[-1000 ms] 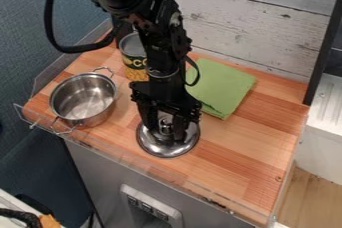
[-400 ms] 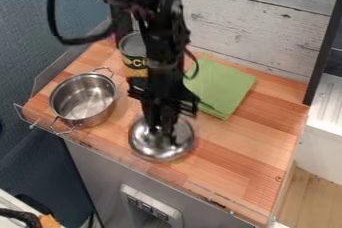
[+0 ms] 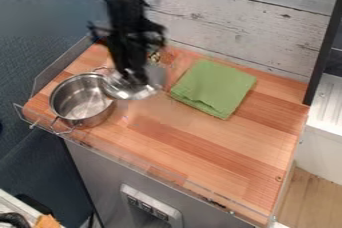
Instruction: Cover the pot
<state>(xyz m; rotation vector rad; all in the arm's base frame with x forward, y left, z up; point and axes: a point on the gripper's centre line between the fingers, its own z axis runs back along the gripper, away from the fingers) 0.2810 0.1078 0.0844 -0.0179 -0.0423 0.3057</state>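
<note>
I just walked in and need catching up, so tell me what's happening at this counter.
A robot arm's gripper is holding a metal lid up at the right-hand side of an open pot, presumably to cover it. The lid is not on yet. A folded green cloth lies on the counter.

Glossy metal pot (image 3: 83,100) and lid (image 3: 127,91), matt green cloth (image 3: 215,89), smooth wood counter (image 3: 230,154).
</note>
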